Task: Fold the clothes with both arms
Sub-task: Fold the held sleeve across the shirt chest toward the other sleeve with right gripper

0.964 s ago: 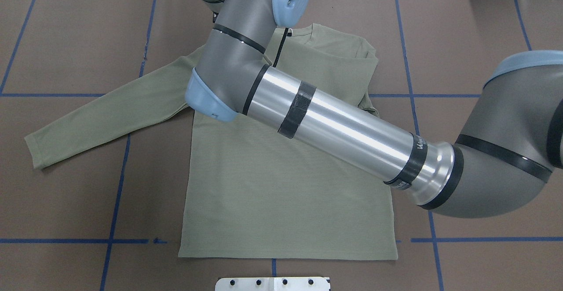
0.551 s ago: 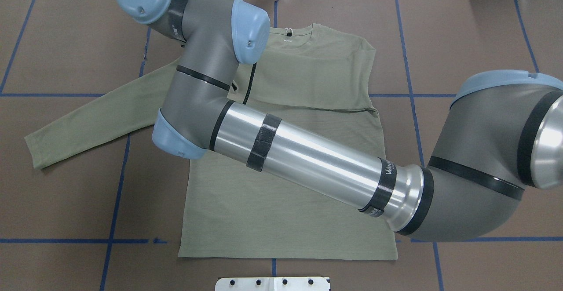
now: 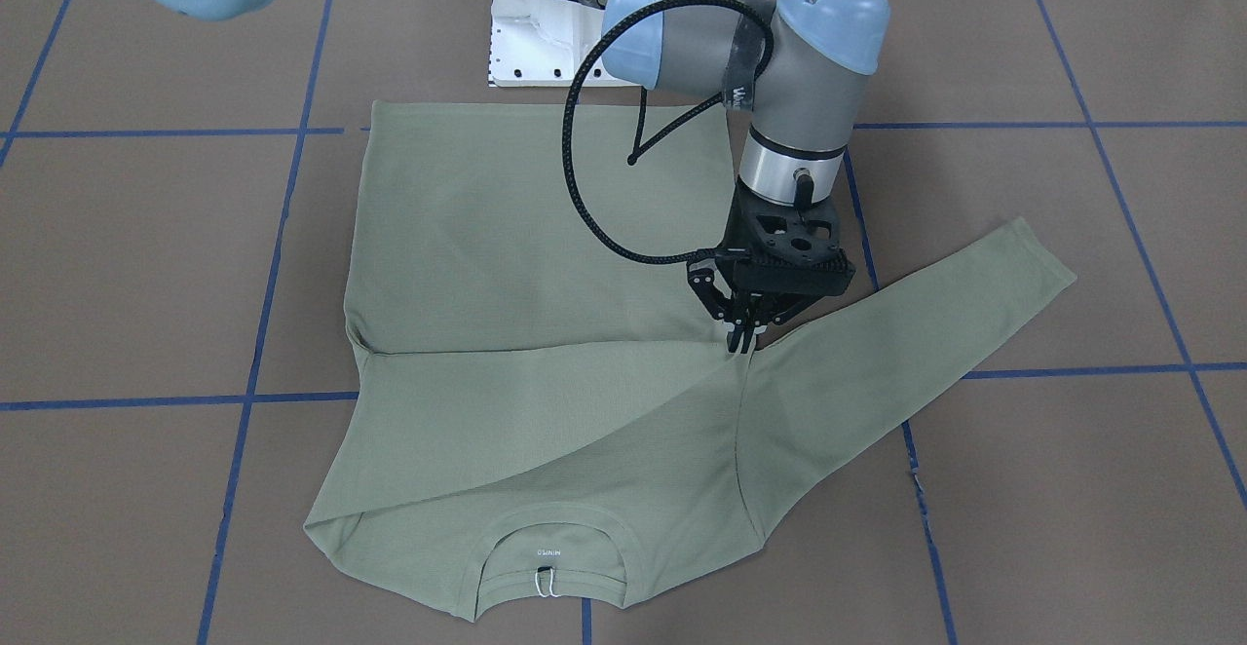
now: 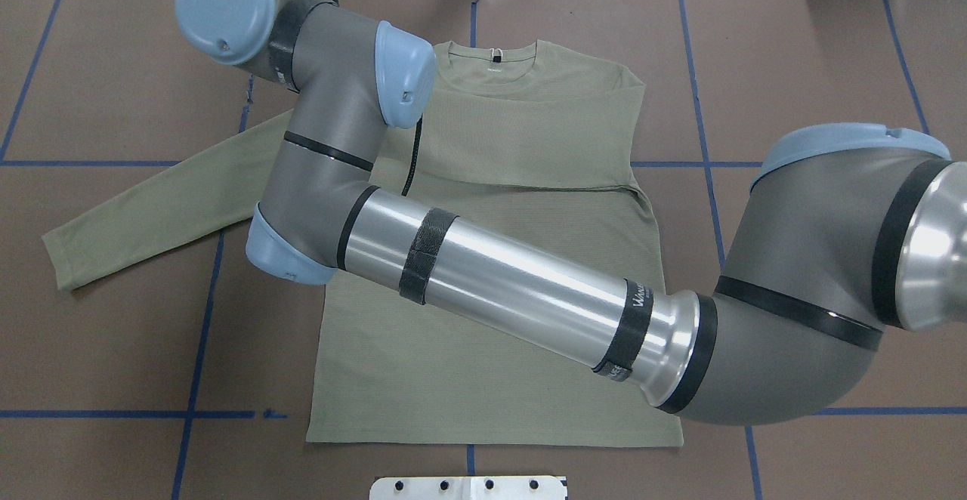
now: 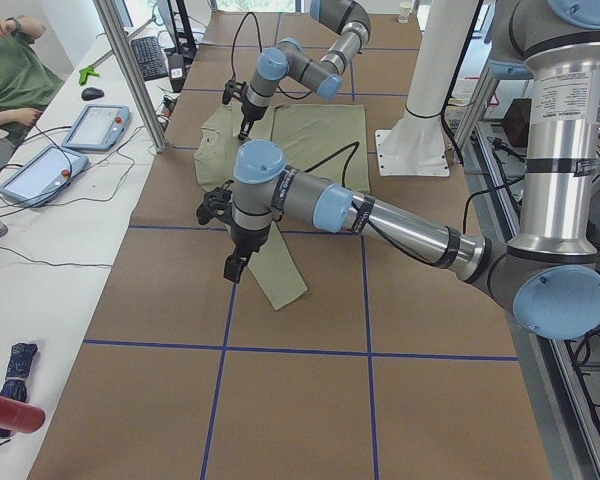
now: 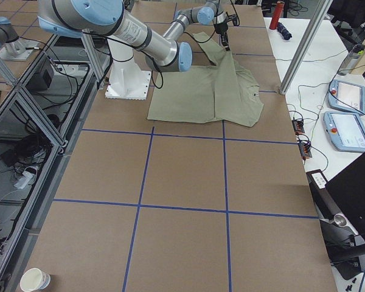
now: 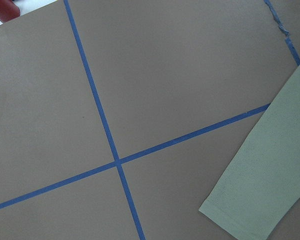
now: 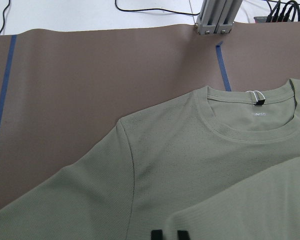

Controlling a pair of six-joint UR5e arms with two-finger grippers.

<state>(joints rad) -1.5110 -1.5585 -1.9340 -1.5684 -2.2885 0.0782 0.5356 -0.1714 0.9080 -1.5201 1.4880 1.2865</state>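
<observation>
Shirt (image 3: 507, 265): flat on the surface (image 3: 146, 265). Right sleeve (image 3: 507, 401): folded across the chest, cuff at the left armpit, where the right claw (image 3: 742, 338) looks pinched shut on it. Left claw (image 5: 235, 268): by the other sleeve's end, grip not discernible. You should lay the cuff flat, release it, then lift straight up.

The shirt (image 4: 491, 364) lies flat on the counter (image 4: 793, 47) directly ahead of my pedestal (image 4: 468, 487), with the hem nearest me and the collar (image 4: 495, 58) at the far side. The left-side sleeve (image 4: 151, 213) extends outward to my left. The right-side sleeve (image 4: 529, 137) is folded across the chest and ends at the left armpit. My right pincer (image 3: 743, 338), reaching across the shirt from the right, meets the fabric there. My left pincer (image 5: 235, 268) hangs near the left-side cuff (image 7: 240, 210).
</observation>
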